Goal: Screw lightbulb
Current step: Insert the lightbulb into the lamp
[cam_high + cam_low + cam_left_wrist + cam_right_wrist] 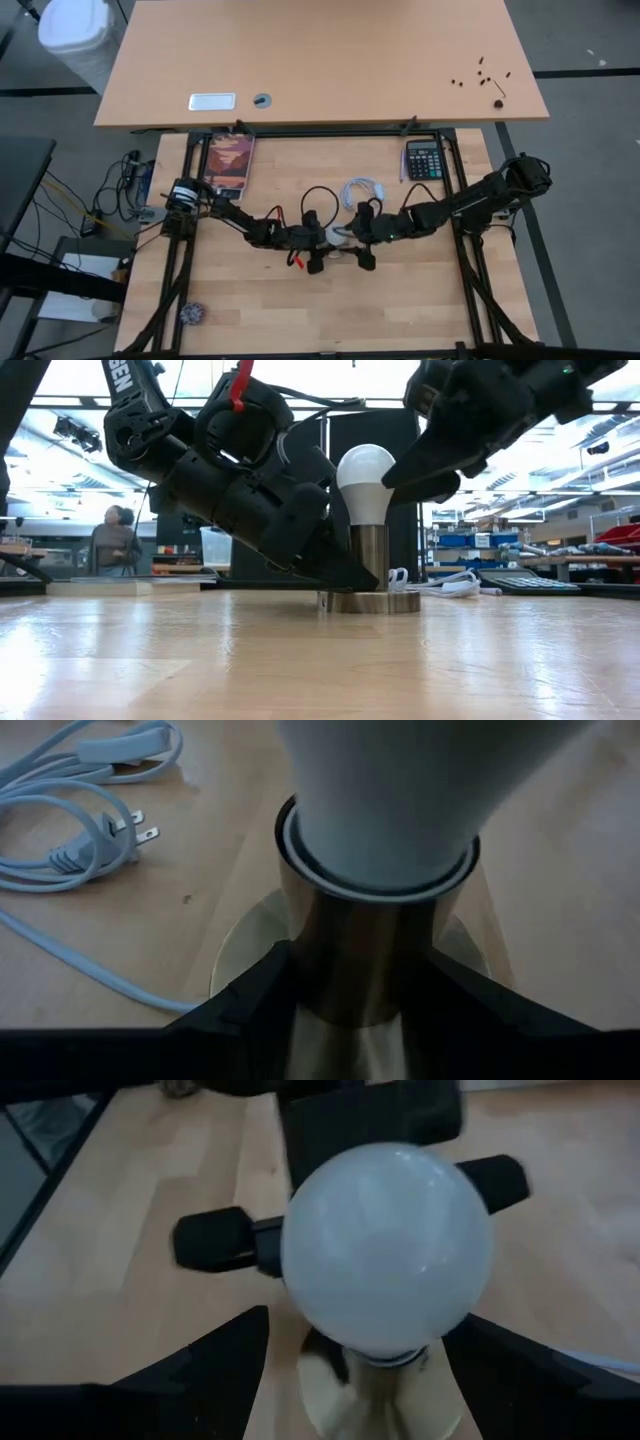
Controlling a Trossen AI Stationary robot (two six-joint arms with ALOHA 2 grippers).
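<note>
The white lightbulb [365, 478] stands upright with its base in the silvery socket [370, 560], whose round foot [372, 602] rests on the wooden table at the middle [340, 238]. My left gripper [365, 1005] reaches in from the table's left and is shut on the socket's upright barrel. My right gripper [360, 1340] comes from the right and above. It is open, with one finger [225, 1350] on each side of the bulb's globe [385, 1245]; I cannot tell whether they touch it. My left gripper pinches the socket's upright metal barrel [350, 960] between its two fingers [265, 995], below the bulb's collar. The fingers come slanting down from the table's left and lie across the barrel. The socket stands upright with its foot on the table.
The socket's white cord and plug [365, 190] lie coiled just behind the socket. A calculator [425, 158] lies at the back right, a picture-covered flat thing [230, 165] at the back left, and a small round thing [192, 313] at the front left. A person [115, 540] shows in the room behind.
</note>
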